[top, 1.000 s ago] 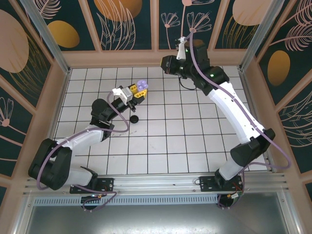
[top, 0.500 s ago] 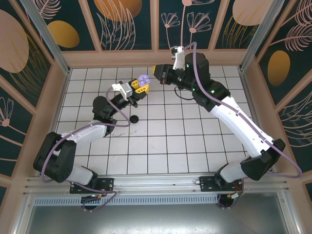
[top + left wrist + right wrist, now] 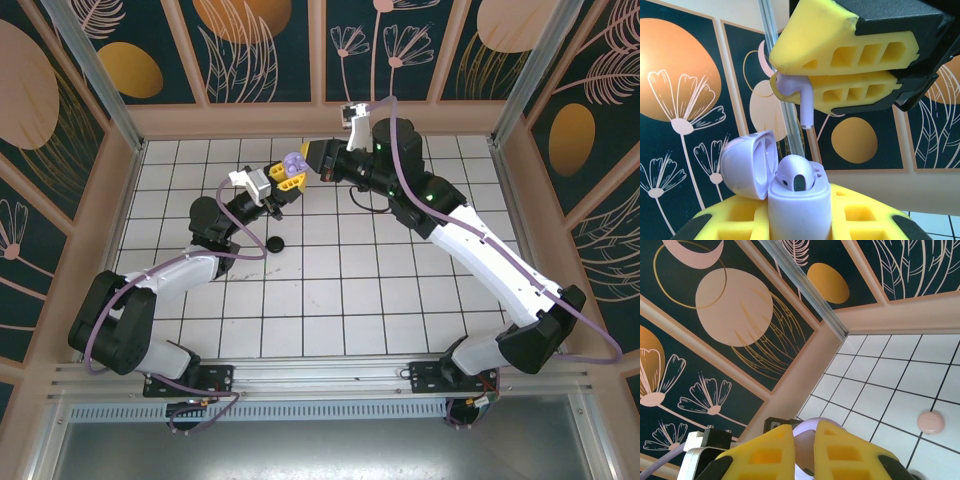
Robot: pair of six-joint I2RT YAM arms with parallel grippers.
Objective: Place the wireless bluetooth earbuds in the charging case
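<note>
A black disc [image 3: 277,243] — and a pink disc [image 3: 931,422] — lie on white tiles [image 3: 380,300].

The earbud [image 3: 807,107] and charging case [image 3: 800,207] are showing lilac. The right gripper's fingers [image 3: 860,55] are showing yellow. The wall panels [image 3: 742,80] are displaying orange discs and pink flowers on dark teal.

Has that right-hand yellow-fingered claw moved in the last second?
Yes. The right gripper has slid left along the peach back wall, nearing the open lilac plastic charging case that the left gripper holds.
</note>
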